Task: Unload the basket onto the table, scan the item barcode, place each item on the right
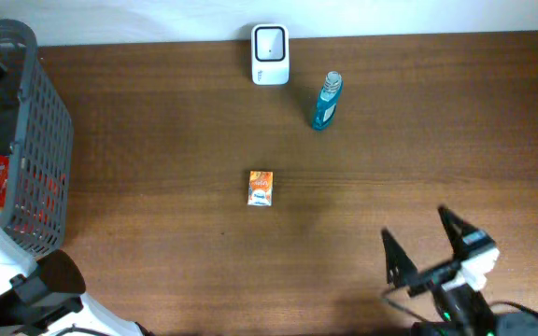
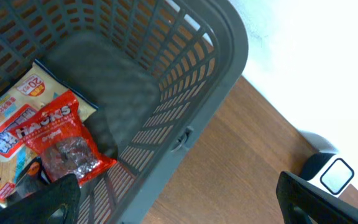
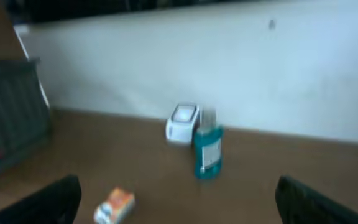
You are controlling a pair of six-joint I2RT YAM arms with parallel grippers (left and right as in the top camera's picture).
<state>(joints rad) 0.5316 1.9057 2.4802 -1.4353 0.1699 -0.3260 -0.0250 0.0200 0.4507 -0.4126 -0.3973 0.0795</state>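
A white barcode scanner [image 1: 270, 54] stands at the table's far edge, also seen in the right wrist view [image 3: 183, 122]. A small orange box [image 1: 261, 188] lies mid-table, and a blue bottle [image 1: 326, 101] stands just right of the scanner. My right gripper [image 1: 417, 227] hovers open and holds nothing near the front right, facing the orange box [image 3: 114, 206] and the blue bottle [image 3: 208, 152]. In the left wrist view my left gripper [image 2: 176, 186] is open over the rim of the grey basket [image 2: 229, 43], nothing between its fingers. A red snack pack [image 2: 61, 140] lies inside.
The grey basket [image 1: 49, 140] fills the table's left end and holds several snack packs, among them a white and yellow one [image 2: 17, 112]. The scanner [image 2: 328, 174] shows past my left gripper's right finger. A white wall runs behind the table.
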